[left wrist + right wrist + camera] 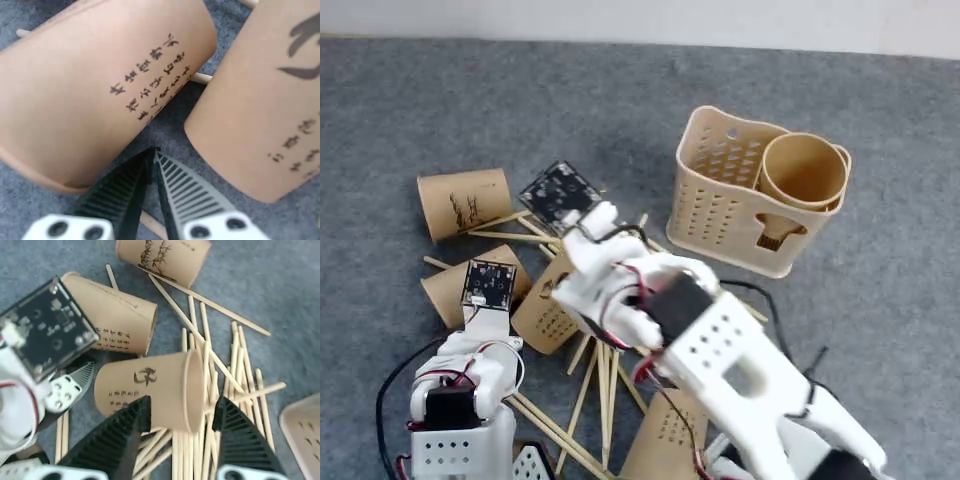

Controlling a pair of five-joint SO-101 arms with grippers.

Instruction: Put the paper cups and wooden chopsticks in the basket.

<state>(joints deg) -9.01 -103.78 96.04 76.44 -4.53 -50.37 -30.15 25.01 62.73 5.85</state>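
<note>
Several paper cups lie on their sides among scattered wooden chopsticks (600,375). My right gripper (182,412) is open, its black fingers astride the mouth end of one cup (150,387), which rests on chopsticks (220,370). My left gripper (152,155) is shut with nothing in it, its tip pointing into the gap between that cup (260,110) and a neighbouring cup (100,90). A third cup (465,200) with a bamboo drawing lies farther left. The perforated basket (720,200) stands at the back right with a cup (805,170) inside.
Another cup (670,430) lies near the front edge under the right arm. The left arm's camera board (47,330) and finger (80,382) sit close beside the straddled cup. A basket corner (302,435) shows past the chopsticks. Grey carpet covers the table.
</note>
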